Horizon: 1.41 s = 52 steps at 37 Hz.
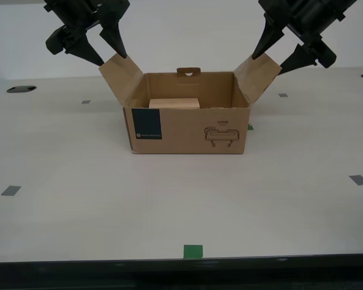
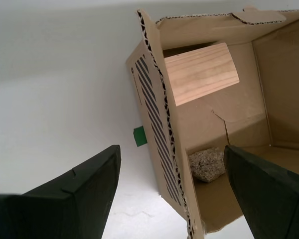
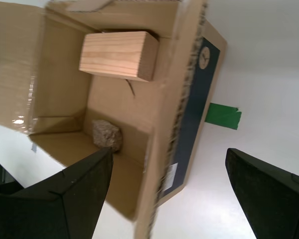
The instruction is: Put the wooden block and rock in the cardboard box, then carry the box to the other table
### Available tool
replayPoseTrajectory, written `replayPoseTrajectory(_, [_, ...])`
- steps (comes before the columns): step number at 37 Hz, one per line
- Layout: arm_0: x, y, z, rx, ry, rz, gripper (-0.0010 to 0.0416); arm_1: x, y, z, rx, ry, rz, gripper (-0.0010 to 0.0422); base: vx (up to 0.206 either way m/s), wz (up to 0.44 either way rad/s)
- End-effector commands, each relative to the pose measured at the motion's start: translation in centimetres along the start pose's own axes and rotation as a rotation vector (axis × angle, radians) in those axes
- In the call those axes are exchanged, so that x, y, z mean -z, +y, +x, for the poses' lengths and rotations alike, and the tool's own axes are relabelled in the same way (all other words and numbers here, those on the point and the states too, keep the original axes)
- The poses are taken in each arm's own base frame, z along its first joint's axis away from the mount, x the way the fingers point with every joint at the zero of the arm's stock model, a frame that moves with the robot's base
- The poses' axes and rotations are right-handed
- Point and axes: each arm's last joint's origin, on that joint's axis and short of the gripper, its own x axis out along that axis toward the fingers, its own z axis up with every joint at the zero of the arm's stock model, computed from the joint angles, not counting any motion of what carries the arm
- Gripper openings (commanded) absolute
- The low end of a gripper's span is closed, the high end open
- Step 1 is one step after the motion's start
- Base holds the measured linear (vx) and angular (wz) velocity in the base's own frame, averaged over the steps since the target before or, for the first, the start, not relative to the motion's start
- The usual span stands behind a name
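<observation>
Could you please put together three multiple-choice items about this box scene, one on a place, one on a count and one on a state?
1. Where is the rock?
A. inside the cardboard box
B. on the table beside the box
C. between a gripper's jaws

2. How many things lie in the box?
A. one
B. two
C. three

3. How do my first gripper and my second gripper stand?
A. both shut on the box's flaps
B. one shut, one open
C. both open

Answers: 1 A, both wrist views show it on the box floor. 2 B, only the rock and the wooden block lie there. 3 C, each wrist view shows its jaws spread wide, gripping nothing.
</observation>
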Motion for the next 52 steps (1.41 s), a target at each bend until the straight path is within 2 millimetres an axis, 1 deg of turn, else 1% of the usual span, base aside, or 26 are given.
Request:
replayPoseTrajectory(1, [-0.2,-0.4,0.7,-0.006,-0.003,0.006,0.0315,-0.1,-0.1,0.0,0.006,-0.011,-0.003,0.0279,0.0,0.0])
replayPoseTrajectory(7, [-0.7,-0.8,1.3,-0.008,0.003,0.01,0.0313,-0.4,-0.1,0.0,0.008,-0.036,-0.006,0.0279,0.0,0.0])
replayPoseTrajectory(11, [-1.0,-1.0,1.9,-0.009,0.009,0.01,0.0314,-0.5,0.2,0.9,0.025,-0.025,-0.03,0.0279,0.0,0.0])
replayPoseTrajectory(19, [-1.6,-0.8,2.5,-0.024,0.014,0.002,0.0311,0.1,1.9,5.3,0.034,0.073,-0.066,0.0279,0.0,0.0])
replayPoseTrajectory(23, [-1.6,-0.7,2.6,-0.03,0.009,-0.007,0.0312,0.1,2.3,6.4,0.042,0.086,-0.071,0.0279,0.0,0.0])
replayPoseTrajectory(29, [-1.7,-0.2,3.0,-0.053,-0.002,-0.011,0.0314,-0.2,2.1,6.8,0.081,0.08,-0.084,0.0279,0.0,0.0])
replayPoseTrajectory(34, [-1.7,0.0,3.8,-0.055,0.007,-0.006,0.0307,-0.4,2.0,6.6,0.082,0.07,-0.09,0.0279,0.0,0.0])
replayPoseTrajectory(36, [-1.7,-0.3,4.6,-0.058,0.018,-0.002,0.0303,-0.4,2.0,6.6,0.082,0.07,-0.094,0.0279,0.0,0.0])
replayPoseTrajectory(39, [-1.5,-0.3,5.1,-0.058,0.031,-0.001,0.0299,-0.4,1.9,6.6,0.082,0.073,-0.097,0.0279,0.0,0.0])
replayPoseTrajectory(49, [-1.7,0.0,4.9,-0.056,0.022,-0.013,0.0293,-0.3,1.9,6.6,0.081,0.08,-0.101,0.0278,0.0,0.0])
replayPoseTrajectory(52, [-1.6,0.0,4.9,-0.056,0.027,-0.019,0.0286,-0.3,1.9,6.6,0.082,0.081,-0.102,0.0266,0.0,0.0])
